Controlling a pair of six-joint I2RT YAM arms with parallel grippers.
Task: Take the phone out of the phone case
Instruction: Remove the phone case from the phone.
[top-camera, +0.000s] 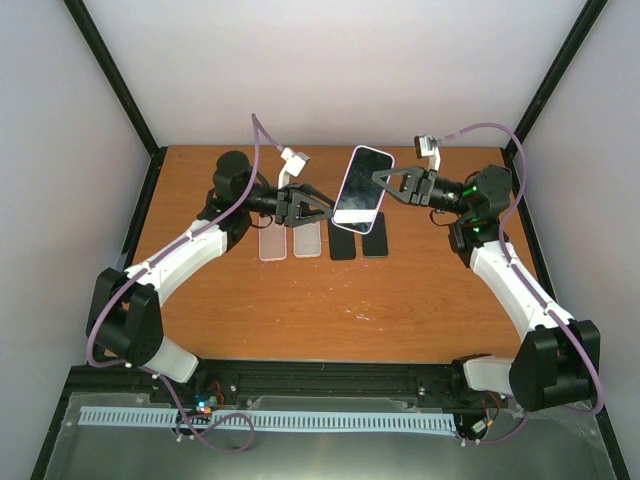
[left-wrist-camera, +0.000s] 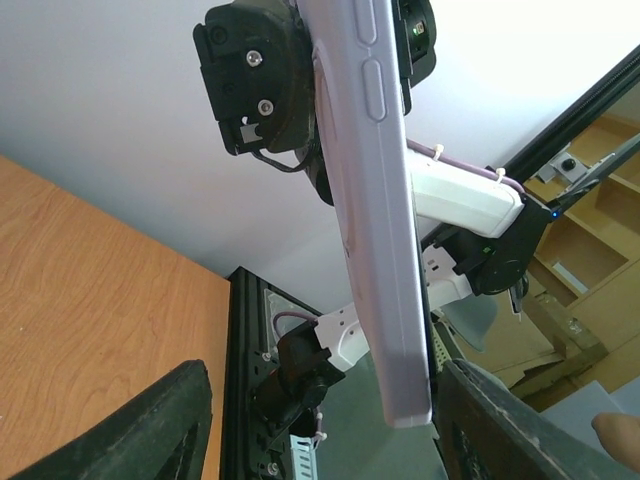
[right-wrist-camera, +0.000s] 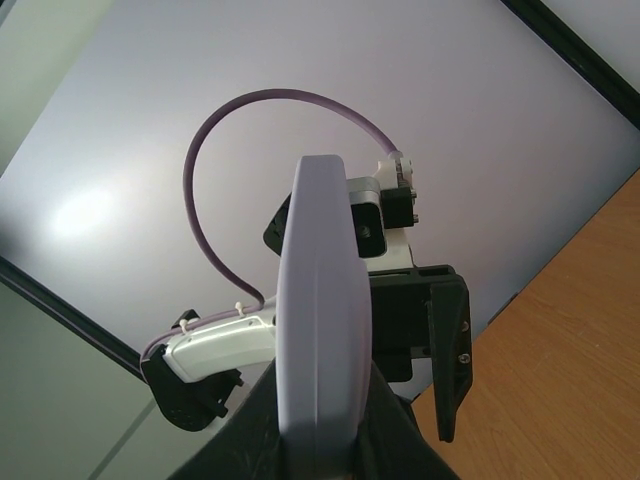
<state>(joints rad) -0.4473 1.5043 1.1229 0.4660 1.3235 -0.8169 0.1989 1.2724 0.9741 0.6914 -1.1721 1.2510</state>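
In the middle of the overhead view, above the far part of the table (top-camera: 400, 300), the phone (top-camera: 362, 190) hangs tilted in the air, its dark glossy face ringed by a lavender case (left-wrist-camera: 375, 200). Side on, the case looks thick and rounded, with long raised buttons moulded into its edge. The right gripper (top-camera: 385, 180) is clamped on the phone's right edge. The left gripper (top-camera: 325, 212) has its jaws spread, its fingers (left-wrist-camera: 150, 430) on either side of the phone's lower end, with no clear contact. Below, on the wood, two clear covers (top-camera: 290, 242) and two black slabs (top-camera: 358, 243) lie in a row.
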